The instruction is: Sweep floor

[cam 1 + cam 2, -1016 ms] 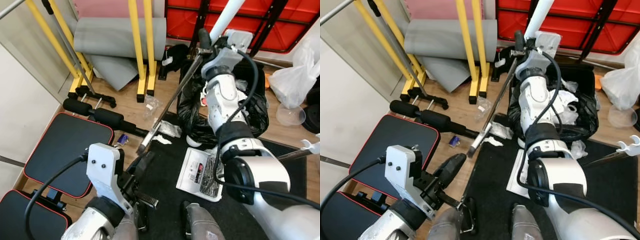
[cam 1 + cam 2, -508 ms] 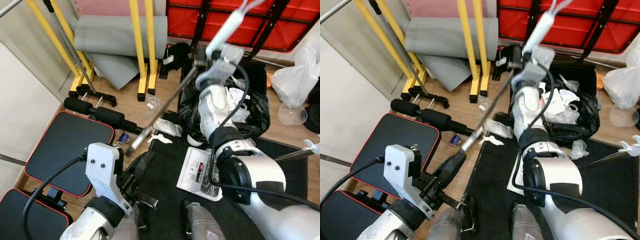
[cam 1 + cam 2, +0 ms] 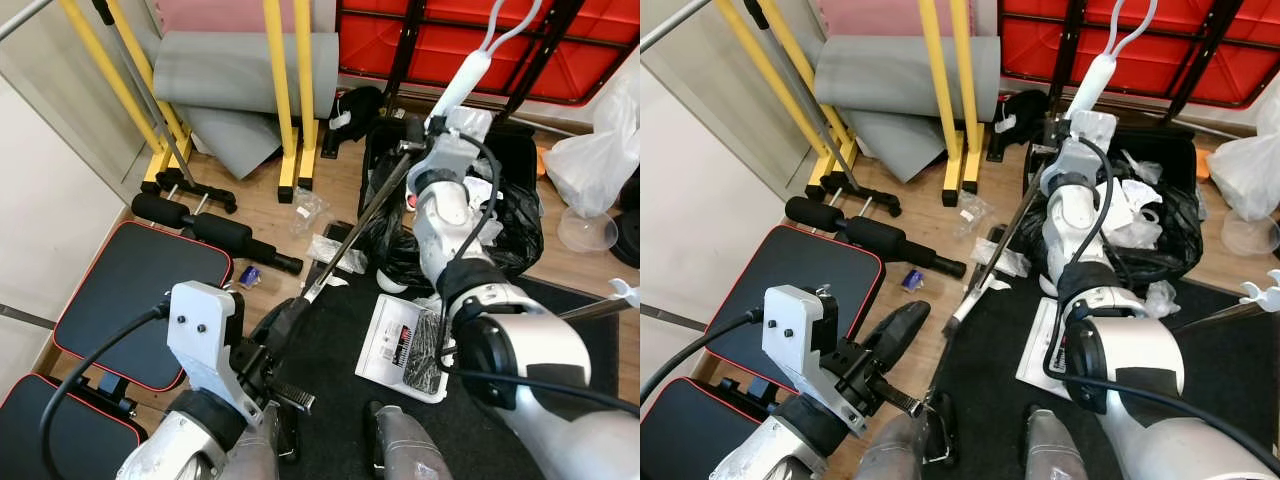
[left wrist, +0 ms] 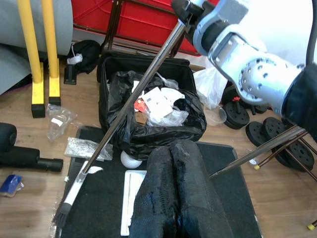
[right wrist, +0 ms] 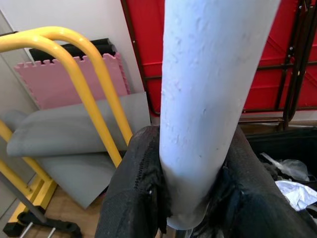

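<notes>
Right wrist view: the right gripper (image 5: 190, 198) is seen clamped on the white grip of the broom (image 3: 368, 216), one black finger (image 5: 131, 193) pressed against each side of it. In the eye views that gripper is raised above the bin (image 3: 500, 225), and the broom's metal shaft is seen slanting down from it to the brush end (image 4: 63, 213), which lies at the edge of the black mat (image 3: 330, 350) beside the wood floor (image 3: 265, 215).

The left gripper (image 4: 176, 191) is held low over the mat with its two fingers pressed together; nothing is held between them.

One black bin lined with a black bag is seen, with crumpled white paper inside. Two yellow posts (image 3: 288, 90) stand by a rolled grey mat (image 3: 240, 70). Two clear wrappers (image 4: 59, 120) lie on the floor near the brush, and one small blue item (image 3: 248, 276) lies by the bench (image 3: 130, 290). One white shallow tray rests on the mat. Scraps of white paper (image 3: 992, 284) lie just beside the brush.
</notes>
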{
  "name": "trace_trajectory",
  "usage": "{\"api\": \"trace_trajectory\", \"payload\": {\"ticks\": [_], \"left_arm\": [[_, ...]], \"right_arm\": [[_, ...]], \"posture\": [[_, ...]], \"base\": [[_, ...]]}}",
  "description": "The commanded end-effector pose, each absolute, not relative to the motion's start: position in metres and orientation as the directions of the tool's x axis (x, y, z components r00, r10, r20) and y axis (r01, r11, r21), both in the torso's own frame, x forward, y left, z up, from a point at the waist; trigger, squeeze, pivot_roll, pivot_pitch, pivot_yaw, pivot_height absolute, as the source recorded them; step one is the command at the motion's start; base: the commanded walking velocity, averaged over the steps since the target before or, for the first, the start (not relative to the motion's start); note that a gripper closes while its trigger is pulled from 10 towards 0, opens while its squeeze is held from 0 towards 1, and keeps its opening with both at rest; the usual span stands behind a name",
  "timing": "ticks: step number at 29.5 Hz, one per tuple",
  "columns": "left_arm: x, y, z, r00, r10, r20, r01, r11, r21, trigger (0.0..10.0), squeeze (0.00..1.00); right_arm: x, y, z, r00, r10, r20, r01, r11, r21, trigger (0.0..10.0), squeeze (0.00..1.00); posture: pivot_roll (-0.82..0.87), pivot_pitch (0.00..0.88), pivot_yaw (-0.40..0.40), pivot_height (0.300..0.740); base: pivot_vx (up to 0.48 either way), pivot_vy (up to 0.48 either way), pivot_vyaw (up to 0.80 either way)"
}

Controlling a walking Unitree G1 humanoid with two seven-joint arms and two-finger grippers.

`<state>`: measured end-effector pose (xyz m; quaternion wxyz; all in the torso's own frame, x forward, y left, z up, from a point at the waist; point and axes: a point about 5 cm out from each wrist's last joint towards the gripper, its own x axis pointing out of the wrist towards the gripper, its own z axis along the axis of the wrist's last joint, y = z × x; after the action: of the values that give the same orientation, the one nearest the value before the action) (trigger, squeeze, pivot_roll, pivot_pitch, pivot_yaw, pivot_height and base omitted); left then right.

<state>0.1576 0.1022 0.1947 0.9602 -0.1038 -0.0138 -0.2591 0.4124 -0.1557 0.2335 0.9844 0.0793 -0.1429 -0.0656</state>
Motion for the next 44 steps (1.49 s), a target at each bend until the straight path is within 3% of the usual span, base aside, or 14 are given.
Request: {"api": "trace_trajectory", "payload": {"ticks": [1,10,17,24,26,34,38,42,44], "left_arm": [[0.158,0.103,0.188,0.879,-0.476,0.039,0.473,0.855,-0.212,10.0,0.0],[0.161,0.104,0.187,0.877,-0.478,0.044,0.476,0.854,-0.212,10.0,0.0],[0.163,0.104,0.187,0.876,-0.481,0.047,0.479,0.852,-0.213,10.0,0.0],[0.164,0.103,0.186,0.873,-0.485,0.05,0.484,0.848,-0.217,10.0,0.0],[0.165,0.102,0.186,0.871,-0.488,0.052,0.487,0.845,-0.22,10.0,0.0],[0.166,0.101,0.186,0.87,-0.491,0.054,0.489,0.843,-0.225,10.0,0.0],[0.167,0.101,0.185,0.869,-0.492,0.055,0.491,0.841,-0.227,10.0,0.0],[0.168,0.102,0.184,0.868,-0.493,0.054,0.492,0.841,-0.227,10.0,0.0],[0.169,0.102,0.184,0.868,-0.493,0.055,0.492,0.841,-0.227,10.0,0.0]], "right_arm": [[0.414,-0.161,0.234,0.958,-0.15,0.245,0.134,0.987,0.084,10.0,0.0],[0.421,-0.155,0.28,0.968,-0.077,0.237,0.062,0.996,0.069,10.0,0.0],[0.42,-0.15,0.285,0.983,-0.038,0.182,0.028,0.998,0.057,10.0,0.0],[0.418,-0.149,0.285,0.999,-0.013,0.031,0.011,0.998,0.07,10.0,0.0],[0.415,-0.149,0.286,0.999,0.005,-0.049,0.001,0.991,0.131,10.0,0.0],[0.411,-0.153,0.286,0.987,0.006,-0.158,0.021,0.986,0.164,10.0,0.0],[0.411,-0.15,0.294,0.991,0.06,-0.122,-0.035,0.98,0.194,10.0,0.0],[0.407,-0.14,0.337,0.952,0.185,0.245,-0.249,0.931,0.265,10.0,0.0],[0.403,-0.138,0.345,0.919,0.207,0.335,-0.291,0.931,0.223,10.0,0.0]], "posture": [[0.05,0.328,0.0,0.74],[0.02,0.314,0.001,0.74],[0.02,0.311,0.001,0.74],[0.01,0.305,0.0,0.74],[0.01,0.305,0.0,0.74],[0.0,0.295,-0.002,0.74],[0.0,0.295,-0.002,0.74],[0.0,0.283,-0.001,0.74],[0.0,0.282,-0.003,0.74]], "base": [[0.0,0.0,0.0],[0.0,0.0,0.0],[0.0,0.0,0.0],[0.0,0.0,0.0],[0.0,0.0,0.0],[0.0,0.0,0.0],[0.0,0.0,0.0],[0.0,0.0,0.0],[0.0,0.0,0.0]]}}
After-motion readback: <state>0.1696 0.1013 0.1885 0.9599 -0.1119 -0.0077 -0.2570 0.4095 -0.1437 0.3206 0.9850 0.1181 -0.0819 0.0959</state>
